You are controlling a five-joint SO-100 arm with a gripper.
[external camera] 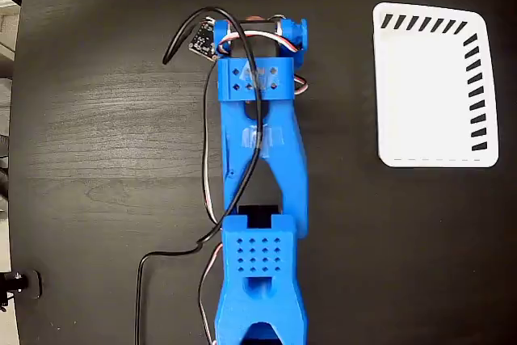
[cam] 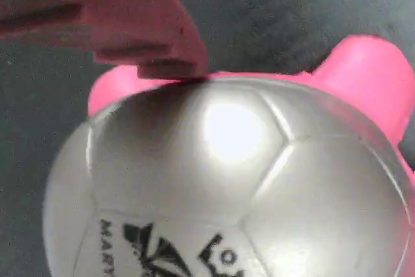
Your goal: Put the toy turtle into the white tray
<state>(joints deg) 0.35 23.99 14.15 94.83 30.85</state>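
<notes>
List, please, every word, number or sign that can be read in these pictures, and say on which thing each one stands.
"MAR": black letters low on the shell of the toy turtle in the wrist view, cut off by the picture's edge.
Beside them is a black printed emblem with "O"-like characters, too cropped to read.
White tray: only black slanted slots, no text.
Blue arm and small circuit board: no readable marking.

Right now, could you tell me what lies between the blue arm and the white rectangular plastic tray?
In the fixed view, only bare black tabletop lies between the blue arm and the white rectangular plastic tray; nothing else sits there.
</notes>
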